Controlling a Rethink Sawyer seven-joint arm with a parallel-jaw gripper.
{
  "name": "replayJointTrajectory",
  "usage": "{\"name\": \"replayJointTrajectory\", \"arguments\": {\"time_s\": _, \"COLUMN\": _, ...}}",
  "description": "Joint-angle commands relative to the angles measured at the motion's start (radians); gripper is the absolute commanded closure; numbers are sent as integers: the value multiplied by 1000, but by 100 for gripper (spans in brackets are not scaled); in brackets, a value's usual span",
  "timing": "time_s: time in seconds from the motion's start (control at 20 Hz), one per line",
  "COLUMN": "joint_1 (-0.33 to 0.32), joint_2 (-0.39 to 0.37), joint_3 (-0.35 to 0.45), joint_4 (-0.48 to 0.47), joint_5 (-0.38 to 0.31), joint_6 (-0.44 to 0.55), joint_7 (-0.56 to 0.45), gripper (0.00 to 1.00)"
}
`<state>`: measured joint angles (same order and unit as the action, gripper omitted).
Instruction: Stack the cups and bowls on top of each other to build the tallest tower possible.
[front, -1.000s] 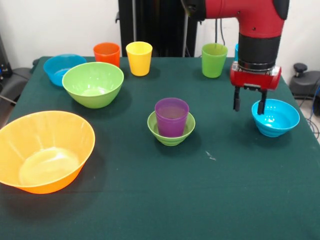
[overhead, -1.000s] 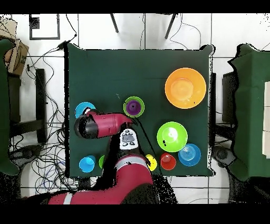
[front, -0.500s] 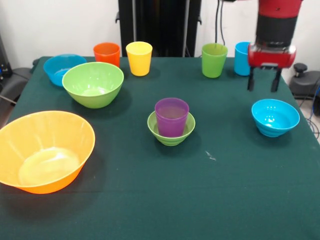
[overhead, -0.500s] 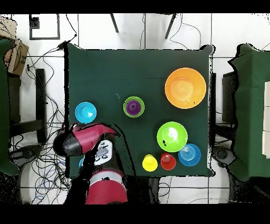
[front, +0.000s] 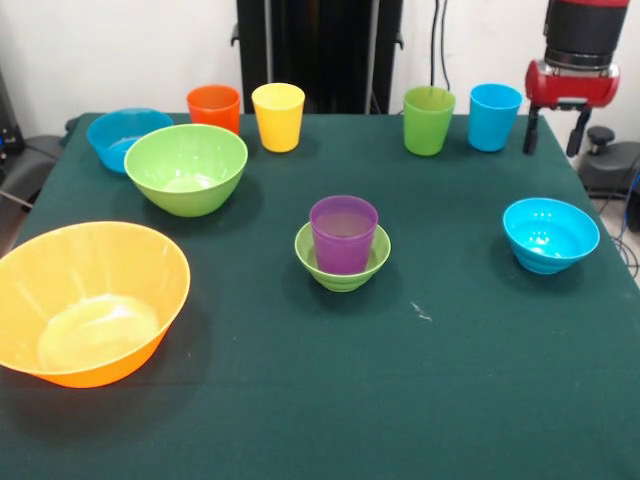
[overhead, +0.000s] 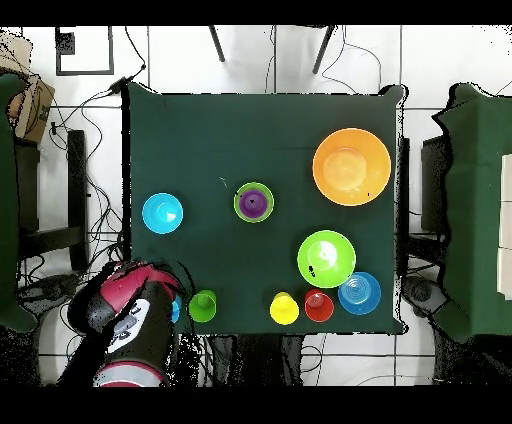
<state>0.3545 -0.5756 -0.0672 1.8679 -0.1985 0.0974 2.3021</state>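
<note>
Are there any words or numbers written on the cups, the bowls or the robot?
None can be read.
The cups, such as the purple cup, and the bowls, such as the orange bowl, look plain.
The end effector shows no lettering either.

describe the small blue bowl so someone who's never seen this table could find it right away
On the green table, find the purple cup nested in a small green bowl mid-table. The small blue bowl sits alone right of it in the front view, empty, ribbed, smaller than the far-corner blue bowl.
</note>
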Motion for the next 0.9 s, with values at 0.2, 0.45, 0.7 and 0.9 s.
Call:
{"name": "replayJointTrajectory", "arguments": {"time_s": 0.2, "joint_1": 27, "joint_2": 232, "joint_3": -72, "joint_4": -60, "joint_5": 41, "joint_6": -248, "joint_7": 142, "gripper": 0}}
{"name": "replayJointTrajectory", "arguments": {"time_s": 0.45, "joint_1": 33, "joint_2": 288, "joint_3": -90, "joint_4": -123, "joint_5": 81, "joint_6": -251, "joint_7": 118, "gripper": 0}}
{"name": "replayJointTrajectory", "arguments": {"time_s": 0.7, "joint_1": 1, "joint_2": 303, "joint_3": -65, "joint_4": -147, "joint_5": 74, "joint_6": -263, "joint_7": 101, "gripper": 0}}
{"name": "replayJointTrajectory", "arguments": {"time_s": 0.9, "joint_1": 2, "joint_2": 295, "joint_3": -52, "joint_4": -161, "joint_5": 89, "joint_6": -228, "joint_7": 104, "gripper": 0}}
